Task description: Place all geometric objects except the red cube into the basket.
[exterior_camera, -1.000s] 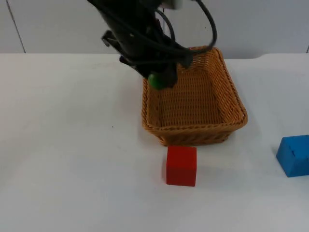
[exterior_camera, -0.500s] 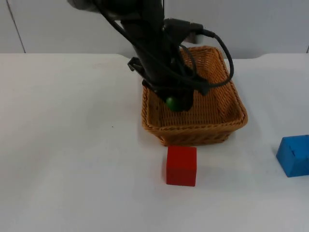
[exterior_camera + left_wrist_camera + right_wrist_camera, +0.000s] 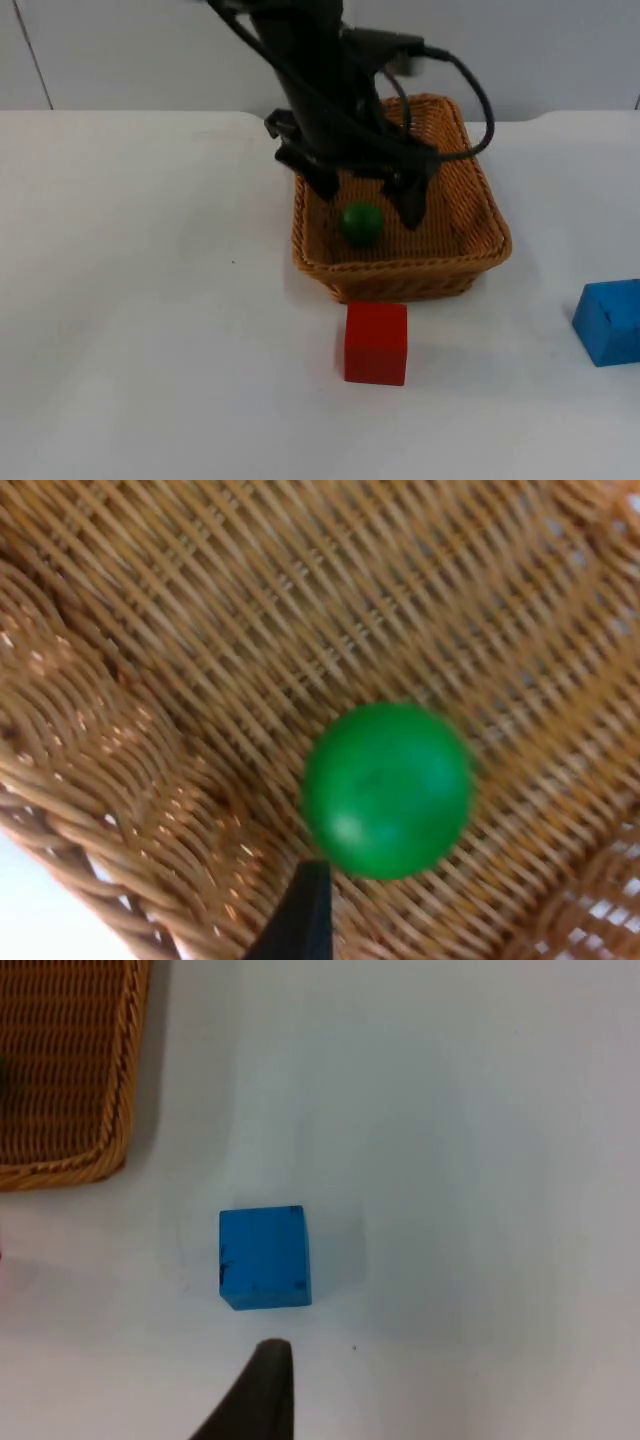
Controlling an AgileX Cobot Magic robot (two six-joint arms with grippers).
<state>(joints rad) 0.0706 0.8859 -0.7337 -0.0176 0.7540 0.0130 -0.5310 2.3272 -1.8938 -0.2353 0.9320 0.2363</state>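
A green ball (image 3: 361, 222) lies loose on the floor of the wicker basket (image 3: 400, 275), near its front wall. My left gripper (image 3: 365, 198) hangs just above the ball, open, one finger on each side and neither touching it. The left wrist view looks straight down on the green ball (image 3: 387, 788) resting on the weave (image 3: 200, 630). A blue cube (image 3: 610, 320) sits on the table at the far right; my right gripper (image 3: 265, 1390) waits above the blue cube (image 3: 265, 1257). The red cube (image 3: 376, 342) stands just in front of the basket.
The white table (image 3: 150, 300) spreads wide to the left of the basket. The grey partition wall (image 3: 560, 50) closes off the back. In the right wrist view a corner of the basket (image 3: 60, 1070) lies beside the blue cube.
My left arm carried the green ball rightward over the basket rim and down, then opened. The ball now lies free in the basket.
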